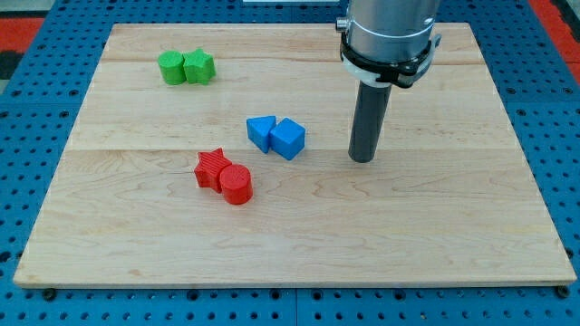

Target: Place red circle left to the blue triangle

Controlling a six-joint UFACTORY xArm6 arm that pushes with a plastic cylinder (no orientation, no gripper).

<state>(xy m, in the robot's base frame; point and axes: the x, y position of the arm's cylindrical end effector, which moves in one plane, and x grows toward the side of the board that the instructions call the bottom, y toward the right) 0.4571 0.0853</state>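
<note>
The red circle (236, 184) lies on the wooden board, touching a red star (211, 167) on its upper left. The blue triangle (261, 132) lies up and right of them, touching a blue cube (288, 139) on its right. My tip (362, 159) rests on the board to the right of the blue cube, apart from it, and far right of the red circle.
A green circle (171, 68) and a green star-like block (198, 66) sit together near the view's top left. The wooden board (435, 235) lies on a blue perforated table (562, 136).
</note>
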